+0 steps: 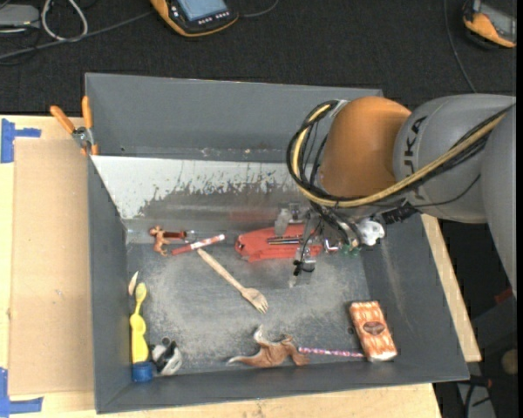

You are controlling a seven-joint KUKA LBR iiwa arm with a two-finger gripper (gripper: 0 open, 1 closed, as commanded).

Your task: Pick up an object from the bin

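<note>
My gripper (302, 266) reaches down from under the arm's orange cover near the middle of the bin, toward the back. It sits at the right end of a red flat tool-like object (266, 244) that lies lengthwise on the bin floor. Whether it touches the red object is hidden by the arm. A pale wooden fork (235, 284) lies diagonally just left of the gripper, tines pointing to the front.
A red-and-white stick (198, 245) and a small brown piece (163, 237) lie at the back left. A yellow spoon (139, 325) runs along the left wall. A brown animal figure (268, 353), a pink stick (331, 352) and an orange package lie along the front.
</note>
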